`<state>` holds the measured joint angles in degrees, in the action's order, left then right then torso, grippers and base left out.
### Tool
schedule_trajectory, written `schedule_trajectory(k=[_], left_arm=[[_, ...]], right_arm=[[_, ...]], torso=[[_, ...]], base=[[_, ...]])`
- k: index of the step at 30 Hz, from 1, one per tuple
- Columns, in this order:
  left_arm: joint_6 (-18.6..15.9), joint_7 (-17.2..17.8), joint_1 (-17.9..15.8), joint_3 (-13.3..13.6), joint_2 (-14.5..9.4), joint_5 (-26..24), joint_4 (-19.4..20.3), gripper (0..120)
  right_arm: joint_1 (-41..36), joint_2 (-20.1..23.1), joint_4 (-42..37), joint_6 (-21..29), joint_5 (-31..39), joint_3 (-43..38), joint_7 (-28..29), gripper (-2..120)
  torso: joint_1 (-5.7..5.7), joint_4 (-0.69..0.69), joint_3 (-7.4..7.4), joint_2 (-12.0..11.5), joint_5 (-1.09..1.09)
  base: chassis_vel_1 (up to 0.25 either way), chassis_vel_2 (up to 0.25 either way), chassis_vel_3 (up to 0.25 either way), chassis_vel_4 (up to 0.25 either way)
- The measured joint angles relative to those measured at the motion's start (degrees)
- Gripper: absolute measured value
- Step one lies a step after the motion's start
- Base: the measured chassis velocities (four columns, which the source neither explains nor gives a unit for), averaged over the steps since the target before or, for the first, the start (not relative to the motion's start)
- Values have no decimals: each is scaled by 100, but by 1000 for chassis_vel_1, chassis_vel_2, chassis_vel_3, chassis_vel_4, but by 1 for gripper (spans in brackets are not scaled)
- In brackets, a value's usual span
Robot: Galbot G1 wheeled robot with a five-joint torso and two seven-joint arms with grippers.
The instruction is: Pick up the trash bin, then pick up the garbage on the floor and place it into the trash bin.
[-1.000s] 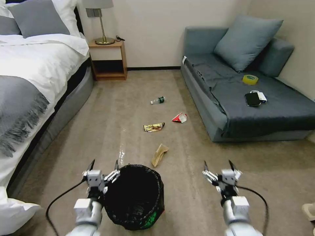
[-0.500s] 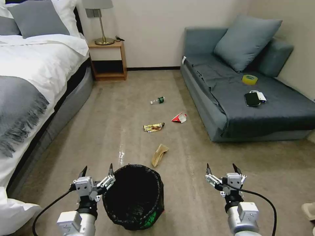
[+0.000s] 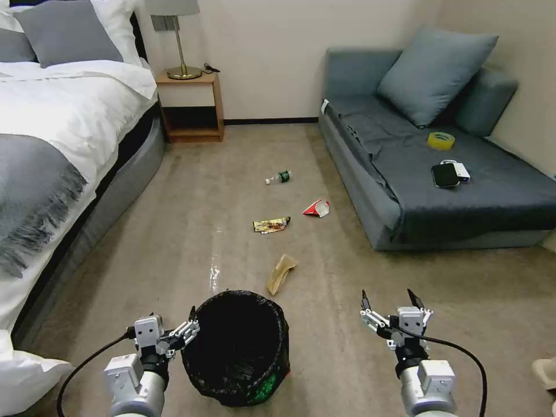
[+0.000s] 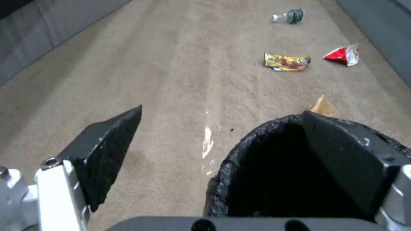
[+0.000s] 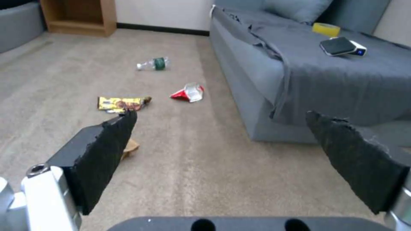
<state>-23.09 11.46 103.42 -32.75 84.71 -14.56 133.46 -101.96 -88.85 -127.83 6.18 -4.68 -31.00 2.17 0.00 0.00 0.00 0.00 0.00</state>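
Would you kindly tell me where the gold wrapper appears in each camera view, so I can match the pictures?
Head view: the gold wrapper lies on the carpet mid-picture, beyond the trash bin.
Left wrist view: gold wrapper in the upper right, past the bin's rim.
Right wrist view: gold wrapper left of centre, just above one finger's tip.
Shared landmark: the red-and-white packet lies beside it, toward the sofa, in all three.

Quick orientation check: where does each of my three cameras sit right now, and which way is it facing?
Head view: high, facing forward and down at the trash bin; both arms show.
Left wrist view: behind the open left gripper, one finger inside the bin rim.
Right wrist view: behind the open right gripper, low, facing the sofa.
All share the gold wrapper.
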Motion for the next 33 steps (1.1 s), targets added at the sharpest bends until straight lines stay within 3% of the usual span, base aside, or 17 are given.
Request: schedule_trajectory(k=[2, 4, 5, 8, 14, 16, 20, 27, 33], left_arm=[[-228, 64, -98, -5, -58, -188, -137, 100], [-702, 191, -339, -13, -191, -586, -501, 100], [-702, 191, -339, -13, -191, -586, -501, 100], [-1142, 308, -570, -26, -315, -965, -842, 100], [-1186, 320, -605, -24, -337, -1027, -904, 100], [-1294, 360, -816, 16, -448, -1222, -1254, 100], [-1331, 384, -1046, 27, -570, -1422, -1485, 100], [-1357, 354, -1179, 67, -665, -1519, -1605, 96], [-1356, 235, -1196, 124, -668, -1511, -1610, 74]], right_arm=[[18, -21, 54, -23, 0, 15, 16, 100], [30, -38, 96, -35, -1, 25, 24, 100], [30, -38, 96, -35, -1, 25, 24, 100], [49, -84, 148, -47, -11, 34, 30, 100], [74, -158, 217, -76, -35, 31, 31, 100], [95, -197, 257, -89, -65, 40, 31, 100], [114, -256, 298, -100, -96, 50, 32, 100], [118, -327, 320, -114, -158, 50, 32, 100], [94, -328, 328, -142, -186, 3, 40, 100]], torso=[[0, 1, 0, 0, 3], [0, 0, 0, 0, -3], [0, 0, 0, 0, -3], [0, -1, 0, 0, -1], [0, 2, 0, 0, 2], [0, 0, 0, 0, -1], [0, 1, 0, 0, 6], [0, 1, -1, 1, 3], [0, 0, -1, 1, 2]], base=[[0, 0, 0, 0], [0, 0, 0, 0], [0, 0, 0, 0], [0, 0, 0, 0], [0, 0, 0, 0], [0, 0, 0, 0], [0, 0, 0, 0], [0, 0, 0, 0], [0, 0, 0, 0]])
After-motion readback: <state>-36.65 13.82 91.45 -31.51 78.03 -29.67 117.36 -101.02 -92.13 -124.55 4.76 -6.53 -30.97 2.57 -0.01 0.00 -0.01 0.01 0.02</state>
